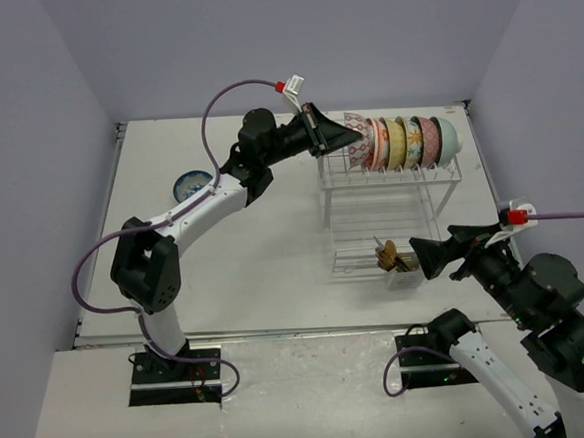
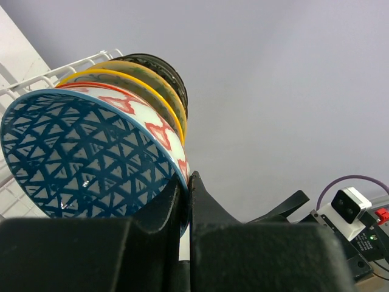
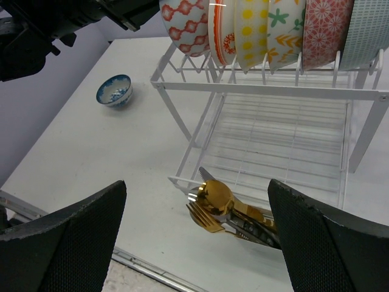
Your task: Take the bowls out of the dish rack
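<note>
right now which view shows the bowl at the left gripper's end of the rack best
Left wrist: the end bowl fills the view, blue triangle inside, rim between the fingers of the left gripper. Right wrist shows only its red-orange outside; top external partly hides it behind the gripper.

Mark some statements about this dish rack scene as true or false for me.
1. The left end effector grips the rim of the endmost bowl in the dish rack. True.
2. The right end effector holds a bowl. False: it is open and empty, above the gold cutlery.
3. One blue bowl sits on the table, apart from the rack. True.
4. The racked bowls stand on the lower tier. False: they stand on the upper tier.
</note>
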